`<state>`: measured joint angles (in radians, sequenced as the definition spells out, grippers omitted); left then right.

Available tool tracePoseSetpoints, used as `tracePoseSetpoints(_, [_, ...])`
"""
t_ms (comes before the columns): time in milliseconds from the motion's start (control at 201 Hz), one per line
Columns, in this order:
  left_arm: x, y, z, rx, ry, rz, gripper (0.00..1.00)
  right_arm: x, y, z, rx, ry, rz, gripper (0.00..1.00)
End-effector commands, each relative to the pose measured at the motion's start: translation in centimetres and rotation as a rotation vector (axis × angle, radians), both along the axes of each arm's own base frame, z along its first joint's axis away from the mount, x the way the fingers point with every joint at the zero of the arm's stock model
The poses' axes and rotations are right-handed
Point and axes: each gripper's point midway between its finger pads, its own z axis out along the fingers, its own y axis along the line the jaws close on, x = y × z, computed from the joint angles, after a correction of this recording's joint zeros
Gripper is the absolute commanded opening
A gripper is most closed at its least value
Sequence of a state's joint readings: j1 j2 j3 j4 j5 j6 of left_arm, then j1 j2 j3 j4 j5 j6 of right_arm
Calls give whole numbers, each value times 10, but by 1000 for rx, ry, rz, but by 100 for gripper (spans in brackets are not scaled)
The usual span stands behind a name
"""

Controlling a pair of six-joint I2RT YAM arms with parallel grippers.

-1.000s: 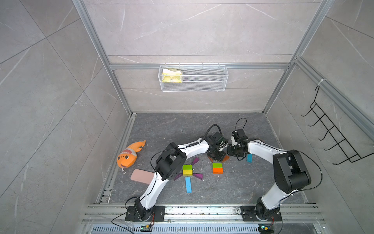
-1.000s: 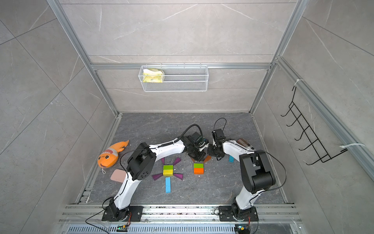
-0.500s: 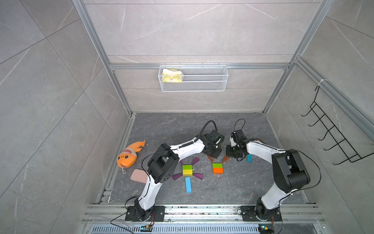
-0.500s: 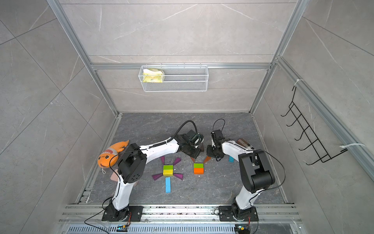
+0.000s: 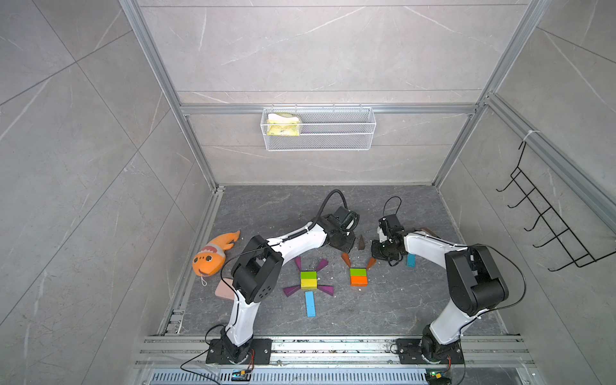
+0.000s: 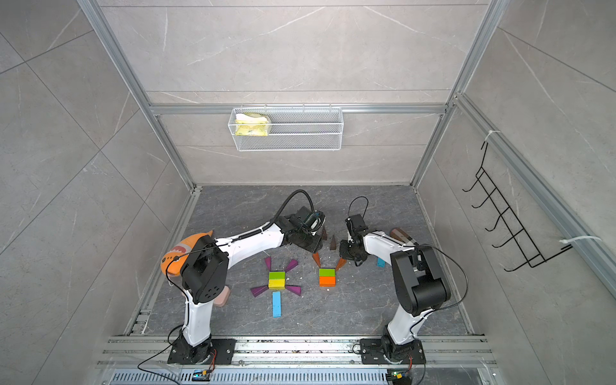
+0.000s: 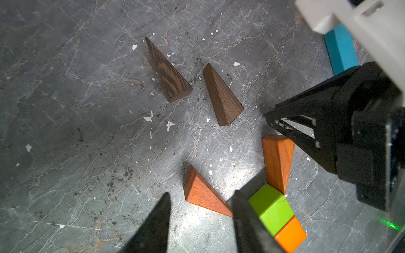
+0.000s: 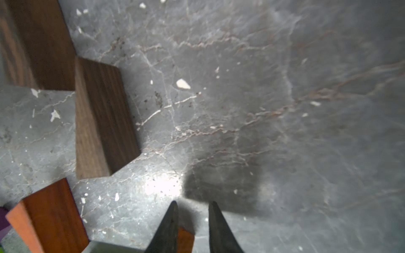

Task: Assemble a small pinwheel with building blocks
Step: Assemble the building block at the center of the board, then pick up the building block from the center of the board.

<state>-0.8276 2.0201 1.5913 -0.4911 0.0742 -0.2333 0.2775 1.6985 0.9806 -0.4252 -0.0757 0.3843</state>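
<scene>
A green-and-orange block point(image 5: 358, 276) point(image 7: 271, 208) lies mid-floor. Two orange wedges point at its far corners. My left gripper point(image 7: 202, 193) point(image 5: 345, 248) hangs open over the left orange wedge point(image 7: 203, 197) point(image 5: 346, 259), which lies free on the floor. My right gripper point(image 8: 193, 203) point(image 5: 375, 256) is closed to a narrow gap on the wide end of the right orange wedge point(image 7: 277, 162) point(image 8: 185, 239). Two brown wedges point(image 7: 168, 72) point(image 7: 222, 96) lie just beyond. To the left lies a green-and-yellow block point(image 5: 308, 279) with purple wedges and a blue bar point(image 5: 310, 303).
A second blue bar point(image 5: 411, 260) lies under my right forearm. The orange plush fish point(image 5: 213, 256) and a pink pouch point(image 5: 225, 289) sit by the left rail. A wire basket point(image 5: 318, 128) hangs on the back wall, a hook rack point(image 5: 546, 226) on the right wall.
My left gripper has opened; the left orange wedge still rests by the green block. The right gripper has stayed at its wedge.
</scene>
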Motion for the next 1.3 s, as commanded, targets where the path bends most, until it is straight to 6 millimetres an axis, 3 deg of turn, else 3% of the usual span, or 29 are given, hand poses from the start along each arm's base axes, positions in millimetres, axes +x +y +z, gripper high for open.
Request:
tracePoseSetpoints(0, [15,-5,38,-51,-93,-22,58,10,-12,33,-58,-111,-44,30])
tracePoseSetpoints(90, [30,-9,43,-42,-103,16,59,14,-21,59,-78,-189,-66,34])
tracePoseSetpoints(214, [55,-5,28,41,-91,141,60,6,-22,84,-62,-250,-38,47])
tracePoseSetpoints(483, [74,-21,-7,38,-25,263,48,-51,19,97,190,-275,206,59])
tracePoseSetpoints(587, [76,-25,-11,25,-19,283,45,-74,24,96,240,-276,261,76])
tracePoseSetpoints(607, [77,-24,-11,24,-21,289,44,-77,24,96,245,-277,264,77])
tracePoseSetpoints(617, [77,-24,-24,43,-9,289,44,-79,24,96,246,-277,266,78])
tracePoseSetpoints(637, [77,-24,-29,49,-3,293,44,-82,23,96,249,-280,266,79])
tracePoseSetpoints(722, [76,-25,-33,57,-5,299,44,-93,22,100,262,-300,270,82])
tracePoseSetpoints(826, [74,-30,-35,54,-7,291,44,-96,23,108,280,-323,270,83])
tracePoseSetpoints(1135, [72,-40,-22,42,-57,305,45,-94,29,98,298,-273,287,84])
tracePoseSetpoints(1294, [84,-42,-27,49,-72,353,56,-95,31,96,308,-254,295,85])
